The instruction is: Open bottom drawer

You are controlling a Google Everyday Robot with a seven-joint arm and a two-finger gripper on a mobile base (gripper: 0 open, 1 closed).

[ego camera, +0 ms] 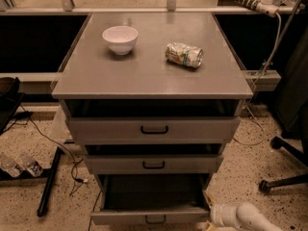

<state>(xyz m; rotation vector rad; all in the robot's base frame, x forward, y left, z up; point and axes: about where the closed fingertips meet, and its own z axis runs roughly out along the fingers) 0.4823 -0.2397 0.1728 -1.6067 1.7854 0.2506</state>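
Note:
The bottom drawer (pixel 150 217) is the lowest of three grey drawers in the cabinet. It stands pulled far out, its dark interior showing, with a small black bar handle (pixel 155 219) on its narrow front. My gripper (pixel 210 214), on a white arm, is at the drawer's front right corner, at the lower right of the camera view. The middle drawer (pixel 154 163) and the top drawer (pixel 154 129) are each pulled out a little.
A white bowl (pixel 120 38) and a crushed can (pixel 184 55) lie on the cabinet top (pixel 144 76). An office chair base (pixel 284 177) stands on the floor at the right. Cables and a black bar (pixel 50 179) lie at the left, with plastic bottles (pixel 19 165).

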